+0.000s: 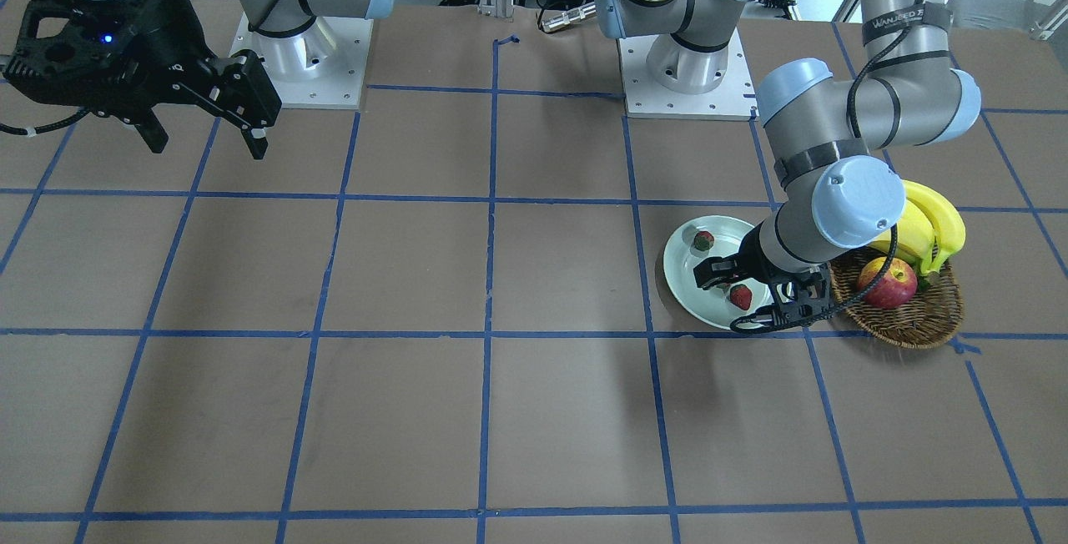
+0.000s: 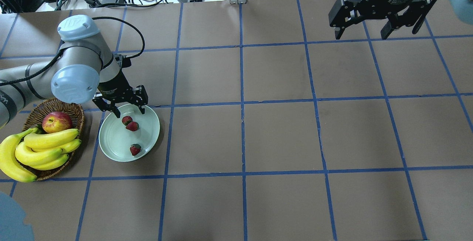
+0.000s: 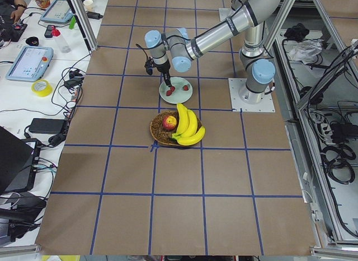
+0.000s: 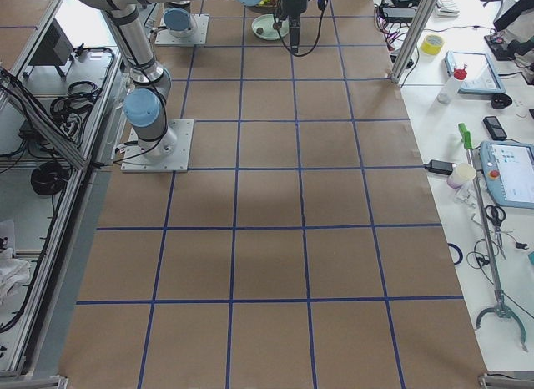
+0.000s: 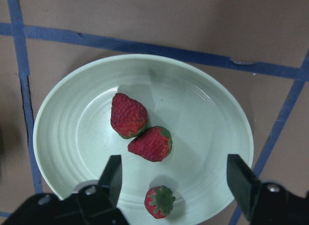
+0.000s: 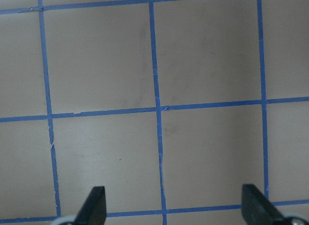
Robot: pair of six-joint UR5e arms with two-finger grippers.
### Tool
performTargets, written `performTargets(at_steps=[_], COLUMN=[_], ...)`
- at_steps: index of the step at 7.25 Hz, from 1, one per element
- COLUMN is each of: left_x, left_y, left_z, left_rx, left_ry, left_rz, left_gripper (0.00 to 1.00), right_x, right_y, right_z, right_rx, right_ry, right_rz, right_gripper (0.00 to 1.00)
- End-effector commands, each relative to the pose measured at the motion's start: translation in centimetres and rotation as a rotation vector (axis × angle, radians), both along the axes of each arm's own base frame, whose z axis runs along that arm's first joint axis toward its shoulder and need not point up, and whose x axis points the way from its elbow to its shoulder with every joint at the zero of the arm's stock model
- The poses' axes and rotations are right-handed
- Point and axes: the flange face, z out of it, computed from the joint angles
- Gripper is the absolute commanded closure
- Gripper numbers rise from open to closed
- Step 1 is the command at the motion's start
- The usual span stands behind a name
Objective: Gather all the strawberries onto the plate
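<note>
Plate [image 5: 203, 114]: round, shallow, pale mint green, faint rings inside, lying flat, right way up. Left wrist view: first strawberry [image 5: 127, 115], red, on its side, at 11 o'clock from plate centre. Second strawberry [image 5: 151, 144], about at centre, touching the first. Third strawberry [image 5: 160, 202], green leafy top showing, apart from the pair, at 6 o'clock near the rim.

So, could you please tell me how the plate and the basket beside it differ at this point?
The plate is smooth and pale mint-green; the basket is brown woven wicker. The plate holds three strawberries, the basket an apple and bananas. The open left gripper hangs over the plate, not over the basket. Both are round, of similar width, side by side on the table.
</note>
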Motion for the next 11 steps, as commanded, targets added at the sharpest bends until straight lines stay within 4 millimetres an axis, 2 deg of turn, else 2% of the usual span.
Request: performTargets(at_steps=[1, 3, 4, 5, 7, 8, 9, 11], left_x=[-0.4, -0.6, -1.8, -3.5, -9.1, -11.1, -11.4, -11.1], left_y=[-1.6, -2.7, -2.2, -0.9, 2.0, 3.8, 5.1, 7.8], left_z=[5.6, 12.4, 16.3, 18.1, 20.5, 22.4, 24.4, 26.7], left_rx=[-0.029, -0.015, -0.072, -0.104, -0.141, -0.161, -0.182, -0.181], left_ry=[0.0, 0.0, -0.004, -0.011, -0.059, -0.068, -0.035, -0.041], left_rz=[-0.012, -0.023, -0.017, -0.039, -0.16, -0.202, -0.201, -0.21], left_gripper=[0.0, 0.0, 0.0, 0.0, 0.0, 0.0, 0.0, 0.0], right_x=[0.0, 0.0, 0.0, 0.0, 0.0, 0.0, 0.0, 0.0], right_y=[0.0, 0.0, 0.0, 0.0, 0.0, 0.0, 0.0, 0.0], right_z=[0.0, 0.0, 0.1, 0.0, 0.0, 0.1, 0.1, 0.0], right_rx=[0.0, 0.0, -0.001, 0.0, 0.0, -0.001, -0.001, 0.0], right_ry=[-0.001, -0.001, -0.001, 0.0, 0.0, -0.001, -0.001, -0.001], right_rz=[0.0, 0.0, 0.0, 0.0, 0.0, 0.0, 0.0, 0.0], right_gripper=[0.0, 0.0, 0.0, 0.0, 0.0, 0.0, 0.0, 0.0])
